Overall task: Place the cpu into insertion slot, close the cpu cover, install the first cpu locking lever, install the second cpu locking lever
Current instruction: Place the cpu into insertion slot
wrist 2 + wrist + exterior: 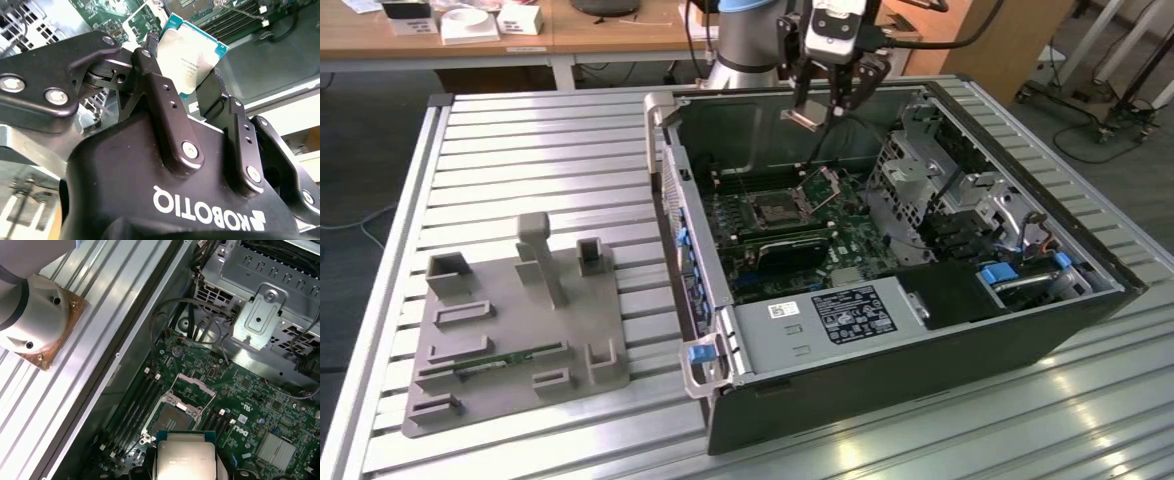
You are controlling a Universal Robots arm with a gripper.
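Cpu (192,52), silver-topped with teal edging, sits pinched by gripper (180,75).

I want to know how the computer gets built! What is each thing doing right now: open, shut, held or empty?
chip: gripped, up in the air.
end effector: shut on the chip.
socket: empty, uncovered.
cover: swung up, open.
computer case: lying flat, side open.
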